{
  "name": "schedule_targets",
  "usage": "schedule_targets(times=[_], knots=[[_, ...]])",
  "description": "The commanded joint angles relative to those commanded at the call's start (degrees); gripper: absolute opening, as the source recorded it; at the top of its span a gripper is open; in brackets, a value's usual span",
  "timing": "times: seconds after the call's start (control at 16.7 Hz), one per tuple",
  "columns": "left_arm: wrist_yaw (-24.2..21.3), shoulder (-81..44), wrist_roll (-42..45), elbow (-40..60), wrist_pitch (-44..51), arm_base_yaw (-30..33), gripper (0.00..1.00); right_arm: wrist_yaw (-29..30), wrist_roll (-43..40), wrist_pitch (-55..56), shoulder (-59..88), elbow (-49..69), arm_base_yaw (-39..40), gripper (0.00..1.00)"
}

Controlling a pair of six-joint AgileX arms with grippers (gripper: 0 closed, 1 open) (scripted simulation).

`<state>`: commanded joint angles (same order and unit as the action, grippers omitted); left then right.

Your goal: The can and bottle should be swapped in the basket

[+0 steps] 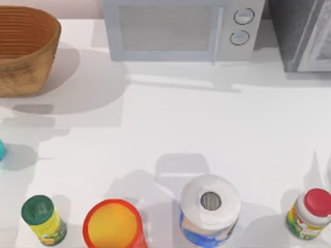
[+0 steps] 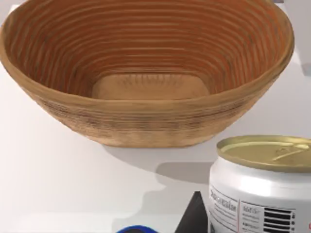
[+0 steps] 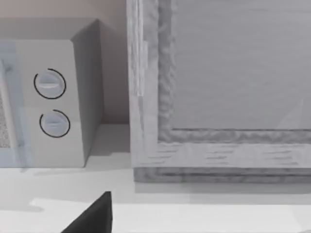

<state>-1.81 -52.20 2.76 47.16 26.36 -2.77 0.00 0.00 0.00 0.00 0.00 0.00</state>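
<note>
Brown wicker makes up the basket [image 1: 23, 49], which sits at the far left corner of the white counter [image 1: 170, 129] and has nothing in it; the left wrist view looks straight into its ribbed inside [image 2: 146, 63]. In that same view the can [image 2: 262, 189], white with a dull gold top, is held upright by the left claw very close to the camera, off the counter in front of the basket and apart from it. A dark part of the left claw [image 2: 194, 216] shows just beside the can, but I cannot tell how far that claw is open. The bottle [image 1: 1, 150] shows as a teal sliver at the counter's left edge, nearer than the basket.

Along the near edge stand a green-lidded jar [image 1: 43, 219], an orange cup [image 1: 113, 225] with a red rim, a white and blue tub [image 1: 209, 209] and a red-capped bottle [image 1: 309, 213]. A microwave [image 1: 181, 28] sits at the back. The right wrist view faces its dials [image 3: 51, 102]; a dark piece of the right claw [image 3: 92, 216] shows there, its opening not visible.
</note>
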Motion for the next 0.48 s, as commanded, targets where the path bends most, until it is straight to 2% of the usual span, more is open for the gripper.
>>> schedule_targets(times=[0.24,0.48], knots=[[0.8,25.6,-1.4,-22.7,-10.6,1.2,0.00,0.0,0.0,0.0,0.0,0.0,0.0,1.00],[1.4,43.4,-2.3,-39.2,-20.1,2.2,0.00,0.0,0.0,0.0,0.0,0.0,0.0,1.00]])
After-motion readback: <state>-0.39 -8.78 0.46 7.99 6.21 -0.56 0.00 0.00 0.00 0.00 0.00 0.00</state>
